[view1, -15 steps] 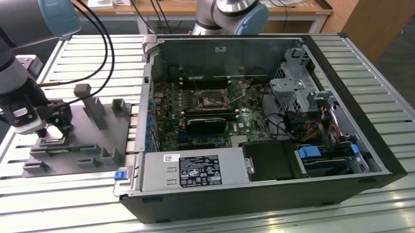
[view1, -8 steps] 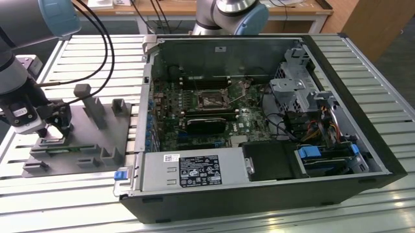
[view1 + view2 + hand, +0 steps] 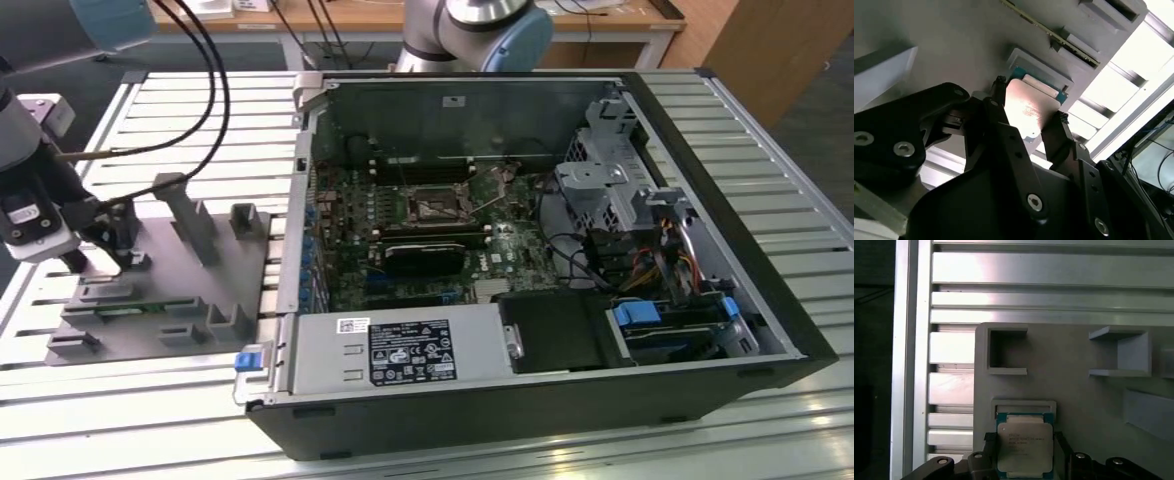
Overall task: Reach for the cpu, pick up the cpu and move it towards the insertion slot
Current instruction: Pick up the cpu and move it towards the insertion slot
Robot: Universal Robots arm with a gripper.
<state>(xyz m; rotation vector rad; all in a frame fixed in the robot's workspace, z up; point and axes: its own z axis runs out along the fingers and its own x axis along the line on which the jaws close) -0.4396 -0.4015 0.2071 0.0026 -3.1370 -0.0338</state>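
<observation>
Black-fingered gripper [image 3: 104,258] hangs low over the grey tray [image 3: 200,300] at the exterior view's left, and it looks clasped on the cpu [image 3: 1025,450]. In both wrist views its fingers [image 3: 1066,135] stand against two opposite edges of the chip, and I can see no gap on either side.

The cpu is held level with its silvery face up just above a shallow square seat near one edge of the tray. It is already being lifted out of that seat.

I judge the chip to be light, thin and quite stiff. Its smooth metal lid would likely slide under a loose pinch, and its underside is probably delicate. The two opposite side edges, where the fingers now sit, seem the right hold, with the chip kept level and squeezed only gently.

Around the seat the tray carries upright blocks [image 3: 174,205] and open pockets. The tray rests on a slatted table [image 3: 200,120]. Just beside it, toward the exterior view's right, lies the open computer case [image 3: 534,420]. The insertion slot [image 3: 437,208] sits on the board inside the case, well apart from the gripper.
</observation>
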